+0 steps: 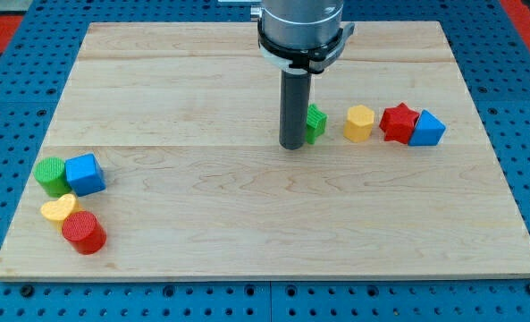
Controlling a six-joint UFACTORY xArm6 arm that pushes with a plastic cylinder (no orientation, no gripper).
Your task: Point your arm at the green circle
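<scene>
Camera view shows my tip [293,145] near the board's middle, right beside a partly hidden green block [315,123], while the green circle [50,173] sits well apart at the view's left edge, touching the blue cube [86,173]; the rod has no jaws and holds nothing. The likely error is mistaking the near green block for the target, or sweeping in and knocking the yellow heart [58,209] and red cylinder [85,233]. The circle stands upright, its axis vertical, facing no particular way.

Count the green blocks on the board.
2. The green circle sits at the view's left, touching the blue cube. Another green block is partly hidden behind my tip, mid-board.
</scene>
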